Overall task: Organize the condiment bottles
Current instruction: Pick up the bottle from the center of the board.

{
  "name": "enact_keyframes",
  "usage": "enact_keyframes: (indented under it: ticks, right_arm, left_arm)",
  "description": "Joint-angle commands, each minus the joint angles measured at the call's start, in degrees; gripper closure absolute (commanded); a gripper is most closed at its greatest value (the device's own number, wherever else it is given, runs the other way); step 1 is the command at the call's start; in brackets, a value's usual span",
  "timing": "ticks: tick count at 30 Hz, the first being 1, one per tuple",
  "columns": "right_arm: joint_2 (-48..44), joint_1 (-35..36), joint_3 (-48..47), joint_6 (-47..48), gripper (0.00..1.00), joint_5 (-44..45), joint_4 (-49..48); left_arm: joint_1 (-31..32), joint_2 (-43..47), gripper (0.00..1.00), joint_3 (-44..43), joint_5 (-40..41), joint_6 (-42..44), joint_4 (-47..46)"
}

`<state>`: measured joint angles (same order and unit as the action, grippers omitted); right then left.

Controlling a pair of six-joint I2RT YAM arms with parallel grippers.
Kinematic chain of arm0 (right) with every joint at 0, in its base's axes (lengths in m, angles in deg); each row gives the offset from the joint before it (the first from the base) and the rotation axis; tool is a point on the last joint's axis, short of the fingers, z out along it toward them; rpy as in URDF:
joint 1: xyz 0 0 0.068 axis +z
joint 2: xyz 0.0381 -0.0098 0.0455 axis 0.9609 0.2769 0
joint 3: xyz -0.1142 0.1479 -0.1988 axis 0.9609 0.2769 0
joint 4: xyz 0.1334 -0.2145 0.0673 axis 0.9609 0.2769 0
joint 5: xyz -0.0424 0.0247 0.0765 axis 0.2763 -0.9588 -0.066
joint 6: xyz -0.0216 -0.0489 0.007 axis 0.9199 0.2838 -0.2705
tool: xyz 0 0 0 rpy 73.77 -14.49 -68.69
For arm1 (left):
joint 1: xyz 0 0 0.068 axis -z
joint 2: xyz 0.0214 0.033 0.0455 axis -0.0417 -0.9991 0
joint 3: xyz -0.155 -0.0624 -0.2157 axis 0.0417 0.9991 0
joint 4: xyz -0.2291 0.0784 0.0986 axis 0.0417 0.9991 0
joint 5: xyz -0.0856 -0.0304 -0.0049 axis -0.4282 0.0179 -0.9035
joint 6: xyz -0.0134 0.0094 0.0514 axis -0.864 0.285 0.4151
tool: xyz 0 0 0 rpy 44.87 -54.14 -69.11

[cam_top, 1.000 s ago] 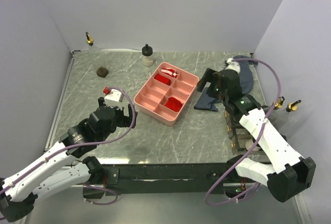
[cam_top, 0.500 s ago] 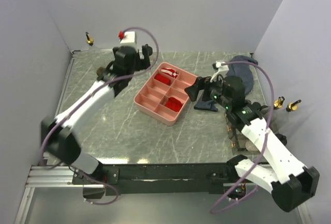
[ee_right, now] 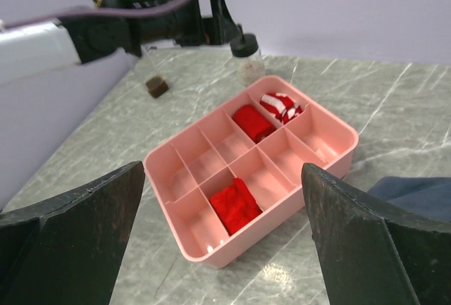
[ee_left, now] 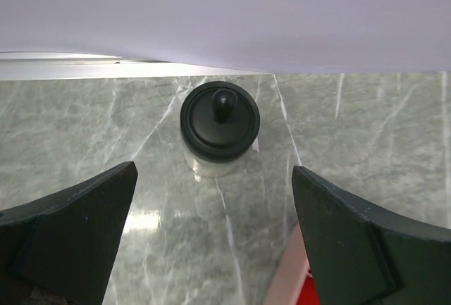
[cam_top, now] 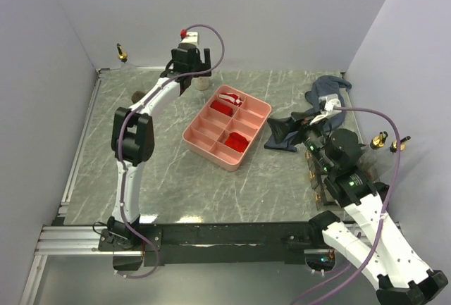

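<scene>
The condiment bottles are standing scattered around the bench. A black-capped bottle with a pale body is sitting at the far edge, just beside the back wall. A gold-spouted bottle is standing in the far-left corner. A squat dark jar is sitting to the left of the pink tray, and two more gold spouts are showing at the right edge. Something clear may be standing under the right forearm, though the arm is hiding most of it.

The left arm is stretching fully out toward the far edge. Its left claw is hanging released above the black-capped bottle, with one finger on either side and touching nothing. The right arm is bending at the elbow and pointing leftward. Its right claw is gaping wide and grasping nothing, aimed at the tray from beside the blue-grey cloth. The tray is holding red pieces in three of its compartments.
</scene>
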<state>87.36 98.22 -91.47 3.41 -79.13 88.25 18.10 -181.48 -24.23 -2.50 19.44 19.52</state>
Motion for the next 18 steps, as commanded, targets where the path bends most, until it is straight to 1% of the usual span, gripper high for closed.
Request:
enact_keyframes:
  ticks: [1,8,11,18]
  right_arm:
    - [-2.0,0.1,-0.7,-0.1,0.0,3.1,-3.0]
    - [-1.1,0.1,-0.8,0.2,0.0,0.8,-2.3]
    - [-0.4,0.1,-1.1,0.2,0.0,0.4,-2.2]
    - [-0.4,0.1,-1.3,0.6,0.0,0.8,-1.8]
  left_arm:
    - [0.1,-2.9,0.02,-6.3,0.2,3.8,-2.6]
    - [-0.8,-8.4,0.01,-8.4,-2.6,5.1,-7.4]
    - [-0.9,-11.1,0.01,-9.9,-5.1,6.5,-9.3]
    - [-1.5,-16.1,0.02,-13.2,-3.2,7.7,-12.5]
